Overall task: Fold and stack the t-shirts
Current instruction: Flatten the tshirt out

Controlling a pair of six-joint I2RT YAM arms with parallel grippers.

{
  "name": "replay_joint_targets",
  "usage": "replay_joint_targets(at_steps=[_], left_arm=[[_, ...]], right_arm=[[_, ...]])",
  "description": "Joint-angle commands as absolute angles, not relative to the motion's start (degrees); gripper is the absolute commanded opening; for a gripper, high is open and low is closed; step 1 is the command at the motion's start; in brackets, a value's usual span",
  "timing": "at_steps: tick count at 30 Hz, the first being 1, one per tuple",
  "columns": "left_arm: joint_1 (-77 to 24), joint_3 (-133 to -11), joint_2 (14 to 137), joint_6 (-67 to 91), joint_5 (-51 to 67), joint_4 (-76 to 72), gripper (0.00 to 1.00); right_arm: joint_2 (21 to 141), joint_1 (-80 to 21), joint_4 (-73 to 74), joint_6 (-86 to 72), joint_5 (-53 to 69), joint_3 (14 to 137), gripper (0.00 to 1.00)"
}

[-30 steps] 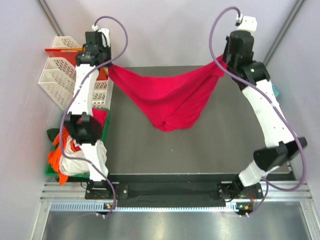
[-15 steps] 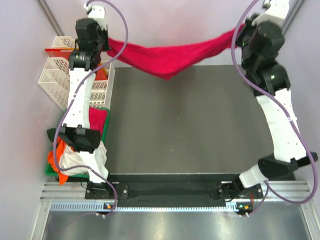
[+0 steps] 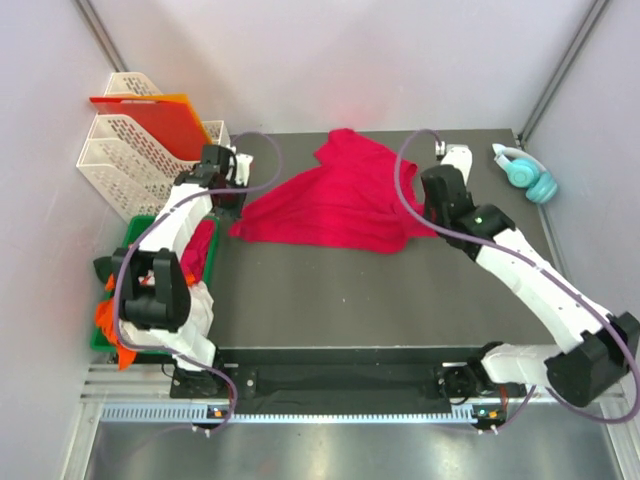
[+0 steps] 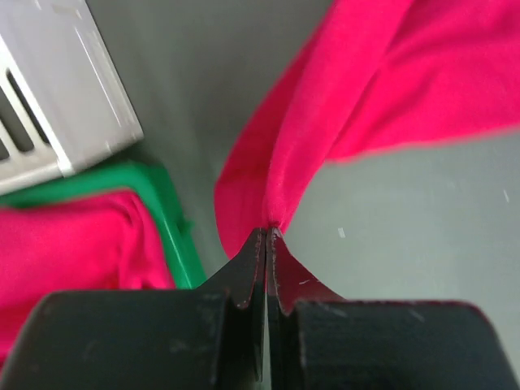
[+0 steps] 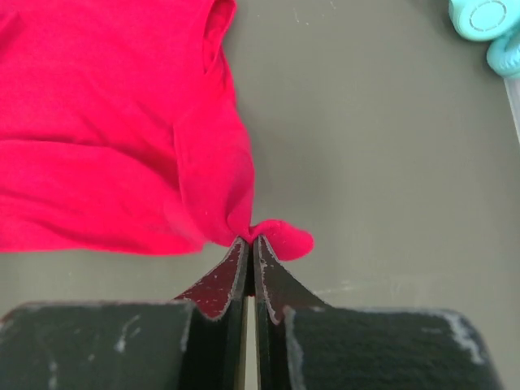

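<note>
A crimson-red t-shirt (image 3: 330,200) lies spread and rumpled across the back half of the dark table (image 3: 380,300), its top part folded over toward the back. My left gripper (image 3: 232,215) is low at the shirt's left corner, shut on a pinch of the cloth (image 4: 390,81) at its tips (image 4: 267,231). My right gripper (image 3: 418,228) is shut on the shirt's right edge (image 5: 106,122), a small fold bulging past its tips (image 5: 250,240). More t-shirts, orange (image 3: 110,320), white (image 3: 150,325) and pinkish-red (image 3: 200,245), are heaped at the left.
The heap sits in a green bin (image 3: 105,342) off the table's left edge, its rim (image 4: 175,227) close beside my left gripper. A white rack (image 3: 120,150) holding a red-orange sheet (image 3: 150,115) stands at back left. Teal headphones (image 3: 525,172) lie at back right.
Both arms came down from high at the back, where the shirt hung stretched between them. The shirt now lies on the table, still pinched at both sides.
</note>
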State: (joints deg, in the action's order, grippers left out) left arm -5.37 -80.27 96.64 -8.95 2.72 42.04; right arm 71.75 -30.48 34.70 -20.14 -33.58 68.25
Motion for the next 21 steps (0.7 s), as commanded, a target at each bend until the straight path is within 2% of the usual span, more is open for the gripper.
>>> replay_joint_targets(at_steps=[1, 9, 15, 18, 19, 21], left_arm=[[-5.54, -77.18, 86.49, -12.3, 6.76, 43.49, 0.0], [-5.62, -69.79, 83.41, -13.63, 8.88, 45.53, 0.0], [-5.62, -69.43, 87.0, -11.52, 9.93, 44.91, 0.0], [-5.62, -72.24, 89.02, -10.46, 9.06, 45.17, 0.09], [-5.62, -74.25, 89.38, -10.2, 8.7, 45.0, 0.12], [-5.62, -76.37, 90.43, -9.49, 8.53, 43.95, 0.18]], right_arm=[[64.25, -33.47, 37.43, -27.59, -36.83, 66.89, 0.0], [64.68, -36.65, 41.75, -34.54, -37.09, 63.11, 0.0], [67.15, -36.65, 40.87, -35.07, -37.0, 62.84, 0.0], [68.02, -36.56, 38.95, -32.88, -37.97, 65.29, 0.0], [68.38, -36.56, 38.33, -31.91, -38.58, 67.48, 0.02], [70.22, -36.3, 36.57, -28.66, -39.11, 70.39, 0.21]])
